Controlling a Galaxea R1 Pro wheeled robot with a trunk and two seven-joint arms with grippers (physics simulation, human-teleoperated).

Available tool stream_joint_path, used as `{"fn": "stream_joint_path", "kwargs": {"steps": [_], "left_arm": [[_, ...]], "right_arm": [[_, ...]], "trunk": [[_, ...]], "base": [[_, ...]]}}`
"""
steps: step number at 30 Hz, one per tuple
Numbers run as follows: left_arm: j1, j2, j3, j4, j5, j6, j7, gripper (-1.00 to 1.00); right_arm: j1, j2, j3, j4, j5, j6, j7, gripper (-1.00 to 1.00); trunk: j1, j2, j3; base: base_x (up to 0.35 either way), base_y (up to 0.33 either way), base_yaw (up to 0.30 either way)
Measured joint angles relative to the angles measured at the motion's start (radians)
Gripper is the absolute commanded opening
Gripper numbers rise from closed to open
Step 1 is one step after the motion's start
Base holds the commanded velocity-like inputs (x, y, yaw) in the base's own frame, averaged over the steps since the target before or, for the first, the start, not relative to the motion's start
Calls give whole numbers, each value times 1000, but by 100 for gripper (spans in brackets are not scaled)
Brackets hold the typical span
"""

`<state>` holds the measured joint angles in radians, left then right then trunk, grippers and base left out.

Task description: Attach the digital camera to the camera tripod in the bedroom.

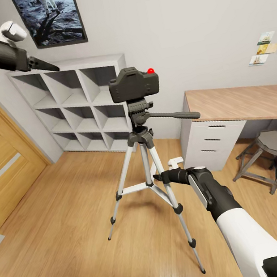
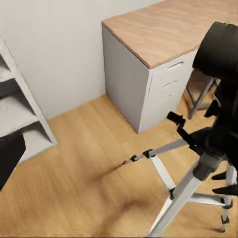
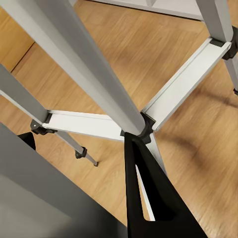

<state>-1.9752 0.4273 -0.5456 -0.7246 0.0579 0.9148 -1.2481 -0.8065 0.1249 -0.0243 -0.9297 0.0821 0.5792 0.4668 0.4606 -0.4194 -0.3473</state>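
The camera tripod (image 1: 144,155) stands on the wood floor in the middle of the head view, its pan handle pointing right. The black digital camera (image 1: 133,84) sits on its head, red button up. My left gripper (image 1: 46,65) hangs high at the left, well away from the camera, with nothing in it; one of its fingers (image 2: 10,158) shows at the edge of the left wrist view, so the jaws stand wide. My right gripper (image 1: 160,178) is low at the tripod's front leg, and that silver leg (image 3: 54,188) passes between its fingers (image 3: 146,193).
Grey cube shelves (image 1: 76,106) stand against the wall behind the tripod, under a poster (image 1: 51,15). An oak door (image 1: 0,167) is at the left. A desk with white drawers (image 1: 225,114) and a stool (image 1: 274,151) stand at the right.
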Motion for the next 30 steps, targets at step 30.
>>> {"fn": "stream_joint_path", "kwargs": {"steps": [30], "left_arm": [[1364, -58, 19, 724, 416, -720, 403, 100]], "right_arm": [[0, 0, 0, -1, 1, 0, 1, -100]], "trunk": [[0, 0, 0]], "base": [[0, 0, 0]]}}
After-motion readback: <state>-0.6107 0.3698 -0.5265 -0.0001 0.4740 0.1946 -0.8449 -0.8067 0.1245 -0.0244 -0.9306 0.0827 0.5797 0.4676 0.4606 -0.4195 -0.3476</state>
